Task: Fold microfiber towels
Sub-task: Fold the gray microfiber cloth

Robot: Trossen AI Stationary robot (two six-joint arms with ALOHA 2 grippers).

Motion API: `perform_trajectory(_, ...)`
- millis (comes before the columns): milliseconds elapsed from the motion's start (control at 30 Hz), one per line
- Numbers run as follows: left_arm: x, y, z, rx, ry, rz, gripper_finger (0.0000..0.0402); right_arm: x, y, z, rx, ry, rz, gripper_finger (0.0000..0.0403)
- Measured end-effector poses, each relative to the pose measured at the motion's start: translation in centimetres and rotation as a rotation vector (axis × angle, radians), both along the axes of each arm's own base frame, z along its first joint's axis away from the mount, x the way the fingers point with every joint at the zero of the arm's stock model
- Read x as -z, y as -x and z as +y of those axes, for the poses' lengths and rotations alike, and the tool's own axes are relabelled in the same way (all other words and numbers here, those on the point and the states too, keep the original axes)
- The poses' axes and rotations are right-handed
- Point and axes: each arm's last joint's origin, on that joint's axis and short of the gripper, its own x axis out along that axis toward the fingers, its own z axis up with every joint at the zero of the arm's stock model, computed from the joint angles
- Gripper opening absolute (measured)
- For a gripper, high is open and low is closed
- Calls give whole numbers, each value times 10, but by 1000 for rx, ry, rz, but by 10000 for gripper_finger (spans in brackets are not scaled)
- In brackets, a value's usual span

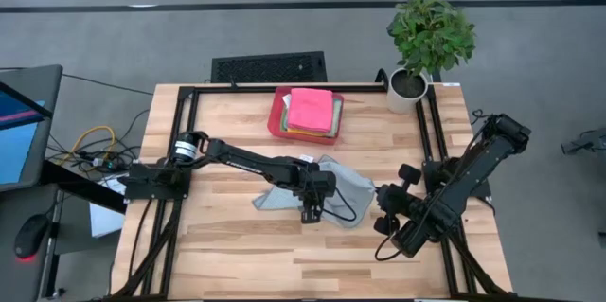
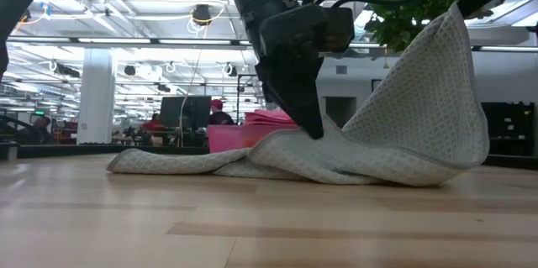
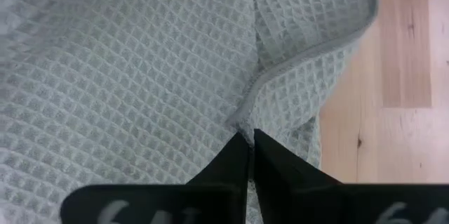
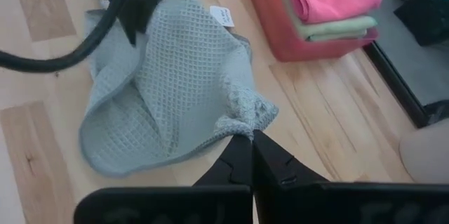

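Observation:
A grey waffle-weave towel (image 1: 327, 186) lies crumpled at the table's middle; it also shows in the low view (image 2: 395, 134). My left gripper (image 1: 311, 211) stands over its near part, pointing down, shut on the cloth. My right gripper (image 4: 251, 137) is shut on a corner of the same towel at its right side and holds it up. The towel's left part (image 2: 160, 160) rests flat on the table. A white label (image 4: 223, 15) shows at its far corner. My left gripper pinches the towel at its hemmed edge (image 3: 247, 120) between its two fingertips, from above and pointing down. The cloth there lies low on the table (image 2: 313, 138); one layer or several, I cannot tell. My right gripper pinches a bunched corner (image 4: 247, 117) of the towel between its fingertips, coming from the table's right side. That corner is lifted clear, and the cloth rises steeply to it (image 2: 450, 41), then sags in a rounded fold (image 2: 458, 163) down to the table.
A red tray (image 1: 278, 117) at the table's far middle holds a stack of folded towels, pink (image 1: 311, 110) on top. A potted plant (image 1: 417, 42) stands at the far right corner. Bare wood (image 1: 246, 255) lies along the near side.

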Motion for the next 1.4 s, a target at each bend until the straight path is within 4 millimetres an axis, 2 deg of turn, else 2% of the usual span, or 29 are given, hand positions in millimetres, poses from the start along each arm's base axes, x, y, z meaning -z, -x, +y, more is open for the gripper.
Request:
perform_trajectory(67,-5,5,-1,-10,2,37,3,0,2,-2,19,5,9,13)
perform_trajectory(133,-22,13,-6,-36,0,71,2,0,6,-6,63,25,25,13)
perform_trajectory(300,-92,42,-31,-58,-117,19,1,-2,16,-16,160,64,80,14)
perform_trajectory(433,-155,81,-46,-94,-286,-85,0,-6,17,-17,160,82,98,13)
perform_trajectory(533,-192,110,-39,-178,-420,-121,0,-15,10,-20,135,100,101,13)
perform_trajectory(667,-224,139,-14,-314,-520,-129,0,-33,-5,-30,100,137,101,14)
perform_trajectory(833,-242,160,14,-386,-566,-113,0,-63,-16,-51,73,171,90,13)
perform_trajectory(1067,-249,171,49,-447,-698,-48,0,-96,-12,-102,162,189,65,13)
perform_trajectory(1200,-255,173,57,-439,-730,-47,0,-111,-5,-120,202,183,40,13)
perform_trajectory(1400,-272,180,63,-498,-783,-105,0,-129,2,-127,214,177,-18,13)
